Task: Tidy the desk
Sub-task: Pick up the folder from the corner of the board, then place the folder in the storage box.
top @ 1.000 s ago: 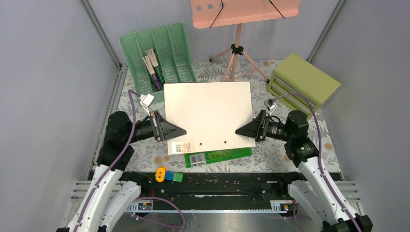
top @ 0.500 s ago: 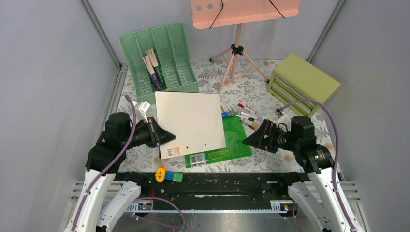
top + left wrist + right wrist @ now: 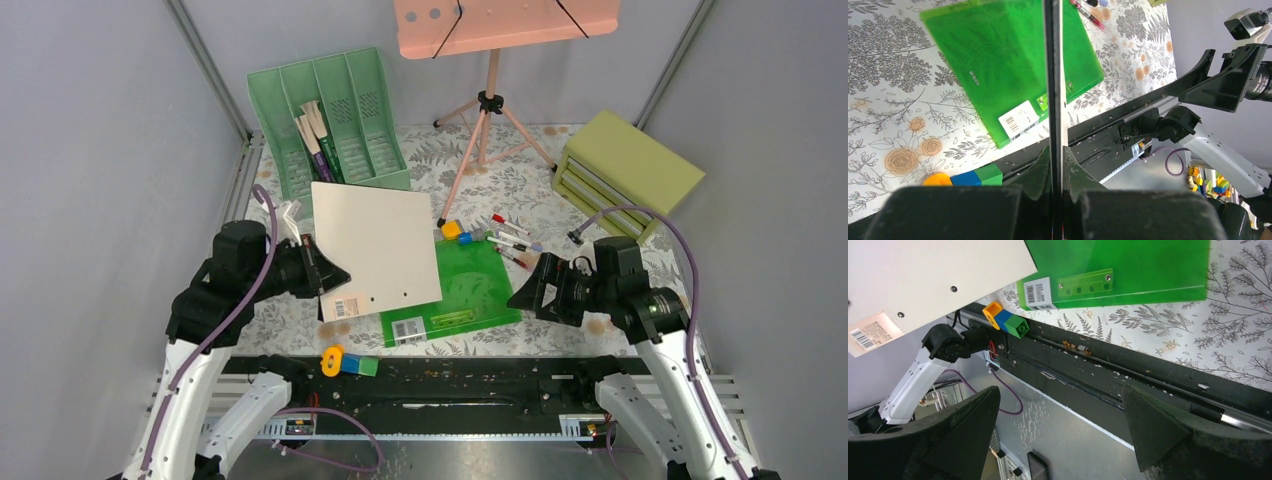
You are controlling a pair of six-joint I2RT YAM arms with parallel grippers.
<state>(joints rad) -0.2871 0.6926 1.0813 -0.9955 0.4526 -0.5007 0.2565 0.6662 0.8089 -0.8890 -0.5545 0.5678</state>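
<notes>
The desk (image 3: 540, 330) is a leaf-and-flower printed tabletop. My left gripper (image 3: 335, 277) is shut on the edge of a white folder (image 3: 375, 245), held above the desk; in the left wrist view the folder (image 3: 1053, 75) shows edge-on between the fingers. A green folder (image 3: 470, 290) lies flat under it, also in the left wrist view (image 3: 998, 60) and right wrist view (image 3: 1128, 265). My right gripper (image 3: 520, 290) is open and empty, right of the green folder.
A green file rack (image 3: 325, 120) with long thin sticks stands back left, an olive drawer box (image 3: 625, 165) back right, a pink stand (image 3: 490, 100) at the back. Markers (image 3: 510, 240) and small blocks (image 3: 452, 230) lie behind the green folder. Coloured blocks (image 3: 348, 362) sit on the front rail.
My right gripper opened fully and drew back right. My left gripper carried the folder left and tilted it, uncovering the green folder, markers and blocks.
</notes>
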